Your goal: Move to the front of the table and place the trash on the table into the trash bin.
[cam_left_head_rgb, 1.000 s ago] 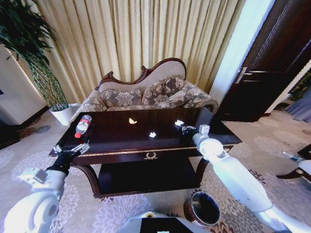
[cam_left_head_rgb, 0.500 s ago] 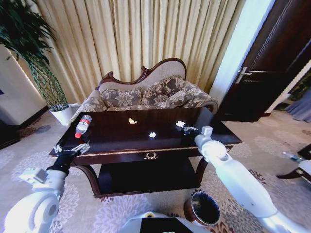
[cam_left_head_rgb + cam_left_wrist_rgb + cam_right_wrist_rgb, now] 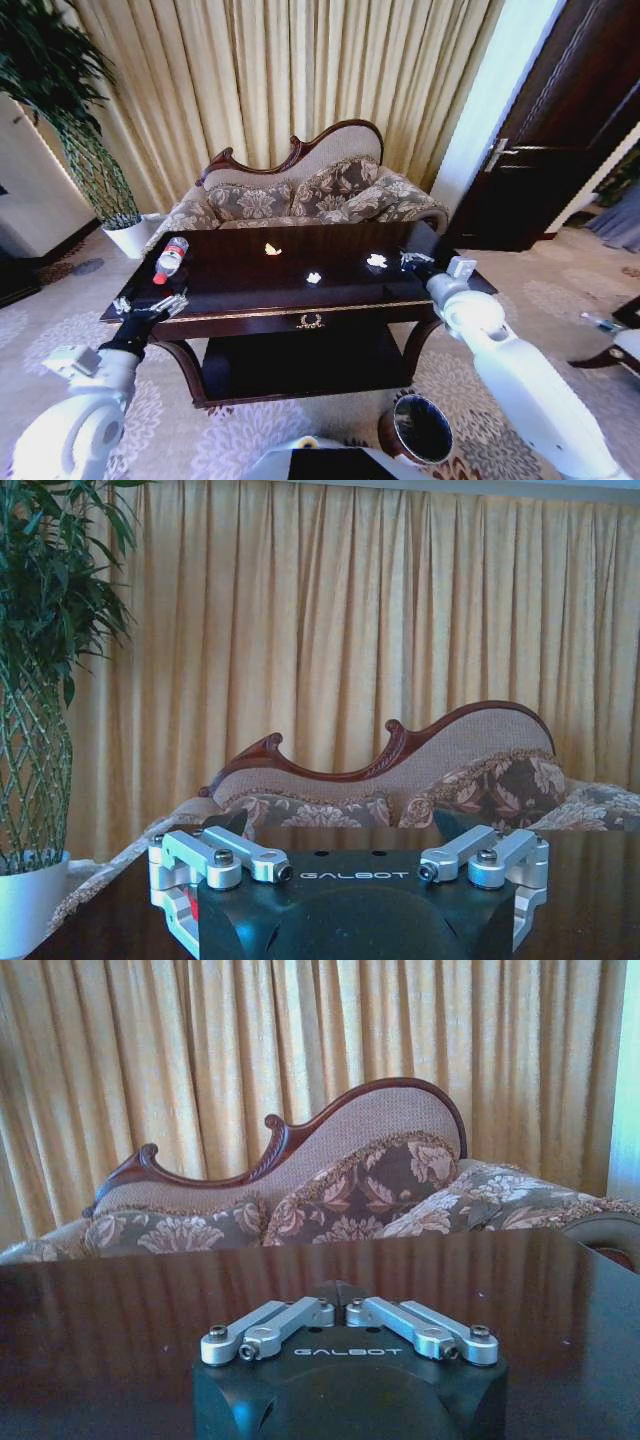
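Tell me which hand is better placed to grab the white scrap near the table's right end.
Right. The right hand sits just beside the white scrap; the left hand waits at the table's opposite front corner.

Trash bin (image 3: 422,428) partly cut off; right hand (image 3: 416,261) contents perhaps hidden.

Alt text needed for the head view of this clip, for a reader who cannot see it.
Three paper scraps, one yellow-orange and two white, lie on a dark glossy table before a sofa. The right gripper sits near the table's right end beside a white scrap, the left gripper at the left front edge near a bottle. A trash bin stands on the carpet.
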Available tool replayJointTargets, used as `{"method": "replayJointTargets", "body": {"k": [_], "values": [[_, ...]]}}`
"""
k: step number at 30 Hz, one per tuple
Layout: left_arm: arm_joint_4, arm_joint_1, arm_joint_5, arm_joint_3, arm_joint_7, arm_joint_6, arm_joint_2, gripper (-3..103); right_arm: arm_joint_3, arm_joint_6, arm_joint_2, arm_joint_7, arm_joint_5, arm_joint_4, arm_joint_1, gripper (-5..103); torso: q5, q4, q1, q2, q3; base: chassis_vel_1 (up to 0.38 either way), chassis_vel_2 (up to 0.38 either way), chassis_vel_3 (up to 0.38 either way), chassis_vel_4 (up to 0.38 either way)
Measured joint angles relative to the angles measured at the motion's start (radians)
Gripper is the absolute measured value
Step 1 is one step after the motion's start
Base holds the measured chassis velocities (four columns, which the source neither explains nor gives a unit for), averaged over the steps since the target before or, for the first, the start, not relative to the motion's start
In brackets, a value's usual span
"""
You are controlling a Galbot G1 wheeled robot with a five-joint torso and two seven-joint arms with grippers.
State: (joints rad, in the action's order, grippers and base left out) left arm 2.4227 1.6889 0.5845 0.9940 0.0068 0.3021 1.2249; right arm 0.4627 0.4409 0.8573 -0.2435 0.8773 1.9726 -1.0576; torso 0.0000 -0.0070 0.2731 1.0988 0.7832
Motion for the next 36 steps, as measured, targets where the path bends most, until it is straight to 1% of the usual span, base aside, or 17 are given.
{"method": "replayJointTargets", "body": {"k": [1, 4, 5, 7, 8, 10, 11, 14, 15, 17, 18, 20, 21, 24, 25, 27, 36], "values": [[0.000, 0.000, 0.000, 0.000, 0.000, 0.000, 0.000, 100, 0.000, 0.000, 0.000, 0.000, 0.000, 0.000, 0.000, -1, 0.0000, 0.0000, 0.000, 0.000, 0.000, 0.000, 0.000, 0.000, 0.000], [0.000, 0.001, 0.000, 0.000, 0.000, 0.000, -0.001, 100, -0.034, 0.006, -0.002, 0.007, -0.015, -0.018, 0.017, 15, 0.0000, 0.0001, 0.000, 0.000, 0.000, 0.000, 0.000, 0.000, 0.000], [0.000, 0.001, 0.000, 0.000, 0.000, 0.000, -0.001, 100, -0.034, 0.006, -0.002, 0.007, -0.015, -0.018, 0.017, 15, 0.0000, 0.0001, 0.000, 0.000, 0.000, 0.000, 0.000, 0.000, 0.000], [0.000, 0.000, -0.001, 0.000, 0.000, 0.001, -0.001, 100, -0.067, 0.011, -0.003, 0.008, -0.020, -0.037, 0.034, 25, 0.0001, 0.0001, 0.000, 0.000, 0.000, 0.000, 0.000, 0.000, 0.000], [0.000, 0.000, -0.001, 0.000, 0.000, 0.001, -0.001, 100, -0.067, 0.011, -0.003, 0.008, -0.020, -0.037, 0.034, 25, 0.0001, 0.0001, 0.000, 0.000, 0.000, 0.000, 0.000, 0.000, 0.000], [0.000, 0.000, -0.001, -0.001, 0.000, 0.001, -0.002, 100, -0.094, 0.015, -0.001, 0.008, -0.024, -0.059, 0.054, 37, 0.0000, 0.0001, 0.000, 0.000, 0.000, 0.000, 0.000, 0.000, 0.000], [0.000, 0.000, -0.001, -0.001, 0.000, 0.001, -0.002, 100, -0.094, 0.015, -0.001, 0.008, -0.024, -0.059, 0.054, 37, 0.0000, 0.0001, 0.000, 0.000, 0.000, 0.000, 0.000, 0.000, 0.000], [-0.002, 0.002, -0.001, -0.001, 0.000, 0.001, -0.002, 100, -0.119, 0.017, 0.004, 0.007, -0.029, -0.091, 0.076, 52, 0.0000, 0.0001, 0.000, 0.000, 0.000, 0.000, 0.000, 0.000, 0.000], [-0.002, 0.002, -0.001, -0.001, 0.000, 0.001, -0.002, 100, -0.119, 0.017, 0.004, 0.007, -0.029, -0.091, 0.076, 52, 0.0000, 0.0001, 0.000, 0.000, 0.000, 0.000, 0.000, 0.000, 0.000], [-0.003, 0.002, -0.001, -0.001, 0.002, 0.001, -0.003, 100, -0.127, 0.017, 0.006, 0.006, -0.034, -0.107, 0.087, 63, 0.0001, 0.0000, 0.000, 0.000, 0.000, 0.000, 0.000, 0.000, 0.000], [-0.003, 0.002, -0.001, -0.001, 0.002, 0.001, -0.003, 100, -0.127, 0.017, 0.006, 0.006, -0.034, -0.107, 0.087, 63, 0.0001, 0.0000, 0.000, 0.000, 0.000, 0.000, 0.000, 0.000, 0.000], [-0.003, 0.002, -0.001, -0.001, 0.007, 0.001, -0.002, 100, -0.131, 0.017, 0.007, 0.006, -0.035, -0.112, 0.092, 74, 0.0000, 0.0000, 0.000, 0.000, 0.000, 0.000, 0.000, 0.000, 0.000], [-0.003, 0.002, -0.001, -0.001, 0.007, 0.001, -0.002, 100, -0.131, 0.017, 0.007, 0.006, -0.035, -0.112, 0.092, 74, 0.0000, 0.0000, 0.000, 0.000, 0.000, 0.000, 0.000, 0.000, 0.000], [-0.003, 0.004, -0.002, -0.002, 0.011, 0.001, -0.002, 100, -0.131, 0.017, 0.006, 0.005, -0.030, -0.111, 0.094, 90, 0.0000, 0.0000, 0.000, 0.000, 0.000, 0.000, 0.000, 0.000, 0.000], [-0.003, 0.004, -0.002, -0.002, 0.011, 0.001, -0.002, 100, -0.131, 0.017, 0.006, 0.005, -0.030, -0.111, 0.094, 90, 0.0000, 0.0000, 0.000, 0.000, 0.000, 0.000, 0.000, 0.000, 0.000], [-0.002, 0.006, -0.002, -0.001, 0.011, 0.001, -0.002, 100, -0.130, 0.017, 0.006, 0.004, -0.022, -0.107, 0.094, 99, 0.0000, 0.0000, 0.000, 0.000, 0.000, 0.000, 0.000, 0.000, 0.000], [-0.002, 0.007, -0.003, 0.001, 0.012, 0.001, -0.001, 100, -0.149, 0.017, 0.011, -0.002, -0.017, -0.105, 0.101, 100, 0.0000, 0.0000, 0.000, 0.000, 0.000, 0.000, 0.000, 0.000, 0.000]]}}
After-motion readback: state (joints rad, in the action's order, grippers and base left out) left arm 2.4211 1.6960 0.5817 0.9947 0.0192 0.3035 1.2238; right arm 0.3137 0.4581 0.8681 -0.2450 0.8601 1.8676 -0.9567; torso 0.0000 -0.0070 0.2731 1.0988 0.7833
